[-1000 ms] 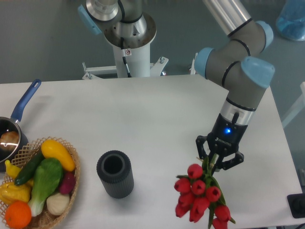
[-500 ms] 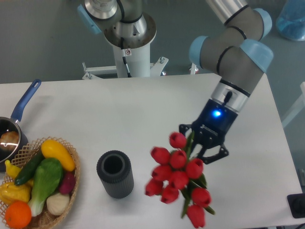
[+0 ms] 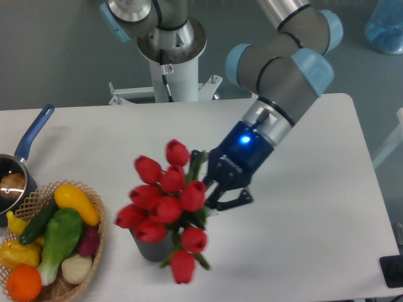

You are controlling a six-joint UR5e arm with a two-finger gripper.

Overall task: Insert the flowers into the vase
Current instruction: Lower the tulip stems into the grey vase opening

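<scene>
Flowers (image 3: 165,201) hang at lower centre of the frame, red heads covering nearly all of the vase (image 3: 148,249), whose dark ribbed wall peeks out beneath them on the tabletop (image 3: 126,138). Pincer (image 3: 211,182), just right of the blooms, is closed tight around the green stems. Wicker basket (image 3: 94,233) sits lower left.

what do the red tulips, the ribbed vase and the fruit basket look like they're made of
The tulips look artificial, fabric or plastic: uniform matte red heads, stiff stems. The vase, mostly hidden behind them, looks like matte dark grey plastic or rubber, judging by its even ribbing. The basket is woven wicker, with tan strands visible at the rim.
</scene>
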